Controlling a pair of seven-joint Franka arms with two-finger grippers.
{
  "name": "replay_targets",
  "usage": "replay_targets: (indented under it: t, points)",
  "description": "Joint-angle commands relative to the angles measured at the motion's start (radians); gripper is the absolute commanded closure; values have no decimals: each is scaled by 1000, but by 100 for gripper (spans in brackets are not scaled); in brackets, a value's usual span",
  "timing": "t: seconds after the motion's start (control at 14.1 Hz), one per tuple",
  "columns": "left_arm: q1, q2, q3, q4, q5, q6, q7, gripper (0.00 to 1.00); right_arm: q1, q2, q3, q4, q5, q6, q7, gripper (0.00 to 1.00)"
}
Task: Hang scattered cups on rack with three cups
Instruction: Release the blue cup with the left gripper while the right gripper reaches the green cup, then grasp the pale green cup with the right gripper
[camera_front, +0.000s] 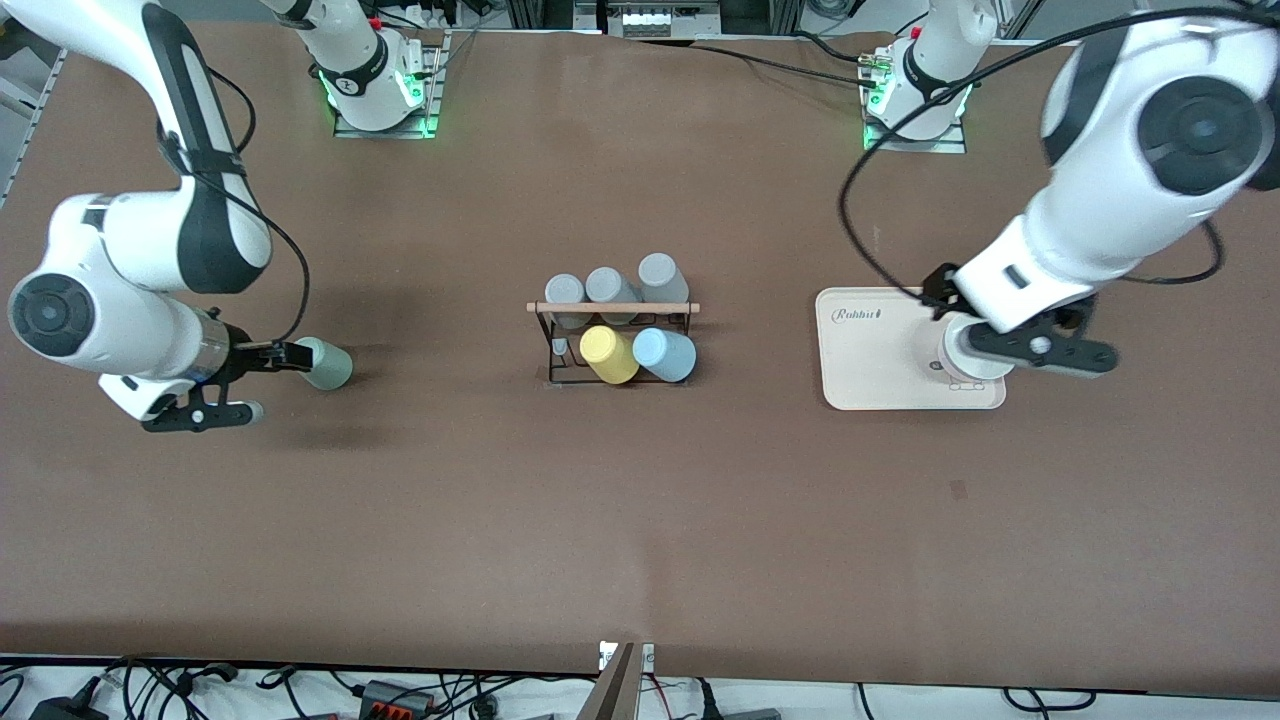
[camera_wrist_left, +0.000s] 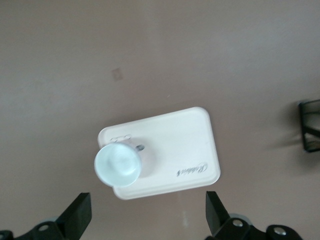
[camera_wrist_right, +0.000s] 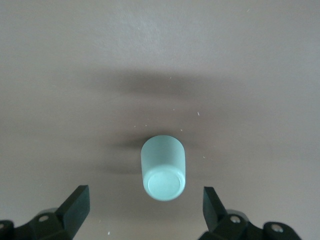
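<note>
Two cups remain off the rack (camera_front: 612, 340). We see the pale mint green cup (camera_front: 325, 363) standing upside down on the bare table toward the right arm's end, its base facing the right wrist camera. The right gripper (camera_wrist_right: 145, 207) hovers well above it, fingers spread wider than the cup and holding nothing; in the front view the wrist hides part of the cup's end.

The white cup (camera_wrist_left: 118, 164) stands on the cream tray (camera_front: 875, 380) toward the left arm's end. From the front it is partly covered by the left arm's wrist. The left gripper (camera_wrist_left: 147, 212) hangs over the tray, fingers wide apart and empty; only their tips enter the left wrist view.

On the rack at table centre we count three grey cups (camera_front: 610, 287) farther from the front camera, with a yellow cup (camera_front: 608, 355) and a blue cup (camera_front: 665, 354) nearer. The pegs are hidden inside them.
</note>
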Motion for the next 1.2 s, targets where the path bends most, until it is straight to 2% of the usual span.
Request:
replay_targets:
  t: [0.0, 0.14, 0.28, 0.5, 0.78, 0.99, 1.06, 1.13]
  points:
    - [111, -138, -13, -151, -44, 9, 96, 0, 7, 25, -1, -36, -16, 37, 49, 0]
    - [186, -147, -13, -161, -76, -43, 149, 0, -6, 25, -4, -68, -16, 37, 72, 0]
    - [222, -143, -4, -135, -127, -43, 156, 0, -16, 27, -5, -96, -16, 45, 72, 0]
    - [257, -126, -2, -109, -131, -54, 176, 0, -40, 30, -5, -148, -16, 92, 72, 0]
    - [256, -124, -13, -93, -121, -55, 172, 0, -42, 50, -5, -187, -8, 143, 72, 0]
    - [231, -161, -1, -130, -131, -58, 174, 0, -40, 66, -4, -187, -8, 143, 72, 0]
    - [214, -164, 16, -135, -130, -43, 174, 0, -40, 71, -4, -187, -8, 145, 72, 0]
    - [152, -166, 68, -135, -122, -37, 174, 0, -40, 73, -4, -182, -7, 145, 72, 0]
